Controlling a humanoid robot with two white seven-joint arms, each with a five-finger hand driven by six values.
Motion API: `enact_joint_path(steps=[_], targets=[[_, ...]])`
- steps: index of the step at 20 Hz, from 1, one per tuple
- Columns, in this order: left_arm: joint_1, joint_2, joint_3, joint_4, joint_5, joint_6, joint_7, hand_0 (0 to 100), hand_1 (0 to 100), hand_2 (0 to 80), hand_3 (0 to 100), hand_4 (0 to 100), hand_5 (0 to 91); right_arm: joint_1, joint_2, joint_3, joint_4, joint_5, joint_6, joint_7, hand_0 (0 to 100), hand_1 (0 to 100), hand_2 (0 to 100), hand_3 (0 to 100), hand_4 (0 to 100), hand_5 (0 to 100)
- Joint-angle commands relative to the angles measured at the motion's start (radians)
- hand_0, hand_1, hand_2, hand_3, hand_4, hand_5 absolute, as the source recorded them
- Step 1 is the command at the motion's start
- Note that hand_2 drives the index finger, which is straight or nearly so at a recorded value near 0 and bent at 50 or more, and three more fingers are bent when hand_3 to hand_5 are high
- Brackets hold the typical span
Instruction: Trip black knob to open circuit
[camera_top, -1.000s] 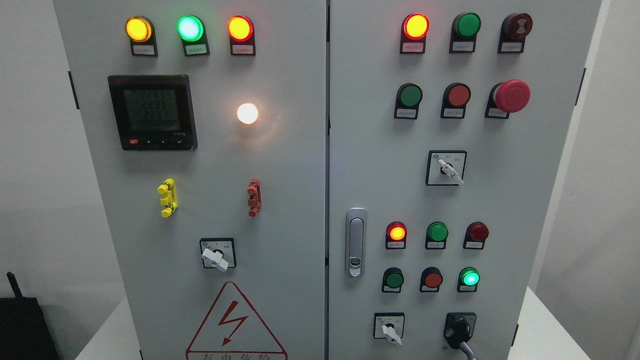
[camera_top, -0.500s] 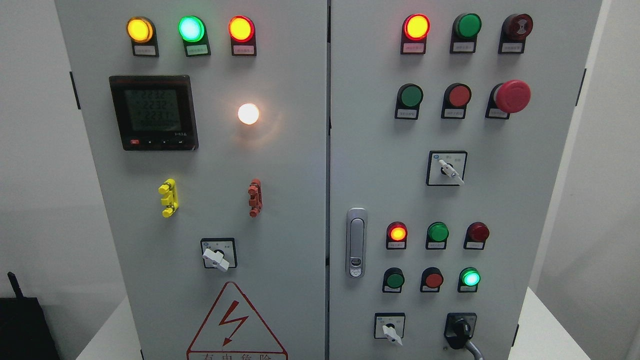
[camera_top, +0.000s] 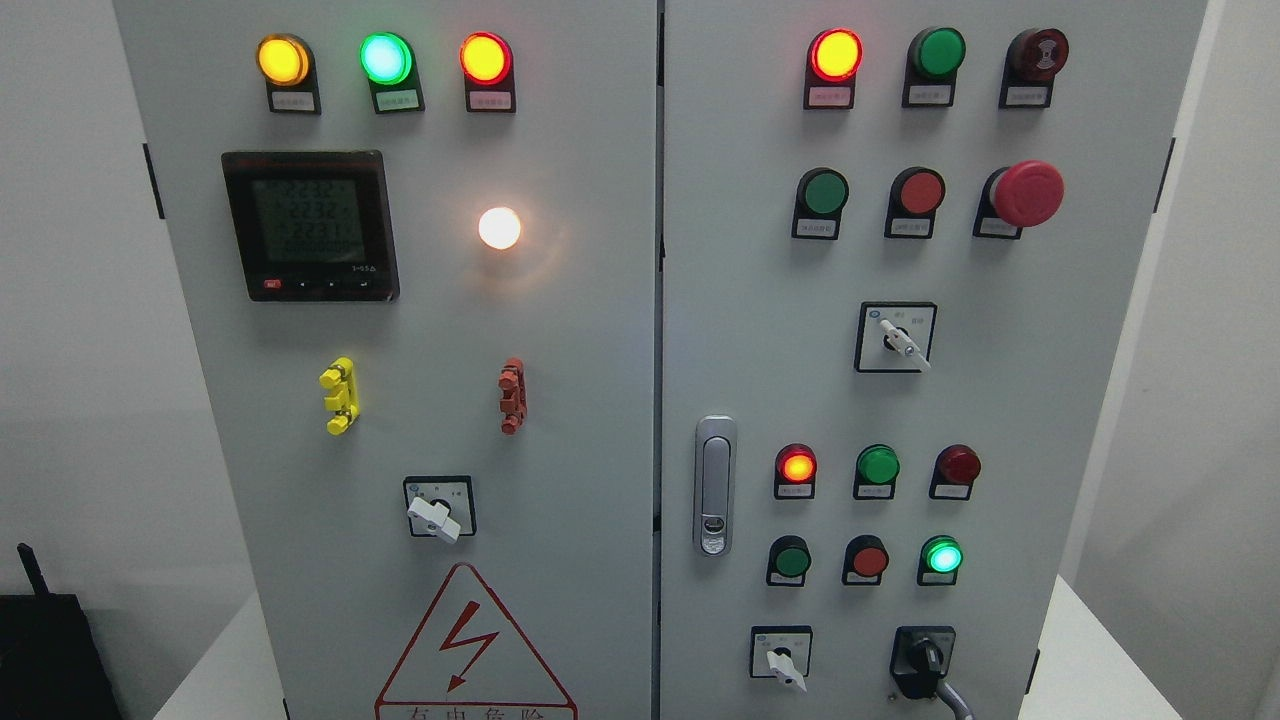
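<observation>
The meter (camera_top: 310, 225) sat on the left door (camera_top: 560, 400), above two terminal blocks (camera_top: 339, 396). The knob (camera_top: 922, 661) sat at the right door's (camera_top: 1060, 400) bottom, right of a switch (camera_top: 780, 660). The latch (camera_top: 714, 485) lay beside the seam.

The warning triangle (camera_top: 474, 650) is cut off by the bottom edge; label print beneath the lamps is too small to read; a grey part (camera_top: 955, 697) by the black knob (camera_top: 925, 662) leaves the frame

Standing upright on a white tabletop (camera_top: 1085, 665): a tall grey metal two-door control cabinet (camera_top: 600, 330), taking up most of the surface. Bare white strips showing at the cabinet's lower left and lower right. Sitting beyond the table's left edge: a black box with a stub antenna (camera_top: 50, 650).
</observation>
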Motion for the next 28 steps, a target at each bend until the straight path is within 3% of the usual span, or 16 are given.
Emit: enact_joint_path(steps=[1,12,20,23,26,28], targets=[[0.000,0.000,0.000,0.000,-0.023,0.000,0.000,12,39,0.0,0,0,0.0,0.000,-0.008,-0.012,0.002,0.000,0.001,-0.001,0,0,0,97,89,90],[0.000,0.000,0.000,0.000,-0.023,0.000,0.000,12,39,0.0,0,0,0.0,0.003,-0.004,-0.013,-0.002,-0.001,-0.004,0.001,0,0,0,97,87,87],[0.000,0.000,0.000,0.000,-0.023,-0.001,0.000,12,39,0.0,0,0,0.0,0.075,0.007,-0.015,-0.083,0.000,-0.005,0.001,0,0,0,87,77,76],[0.000,0.000,0.000,0.000,-0.023,-0.001,0.000,12,39,0.0,0,0,0.0,0.124,0.015,-0.019,-0.125,0.000,-0.007,0.001,0,0,0,80,69,70],[0.000,0.000,0.000,0.000,-0.023,-0.001,0.000,12,39,0.0,0,0,0.0,0.186,0.076,-0.010,-0.162,0.000,-0.027,0.004,0,0,0,63,52,54],[0.000,0.000,0.000,0.000,-0.023,-0.001,0.000,12,39,0.0,0,0,0.0,0.213,0.085,-0.002,-0.166,0.000,-0.057,0.005,0,0,0,47,36,39]])
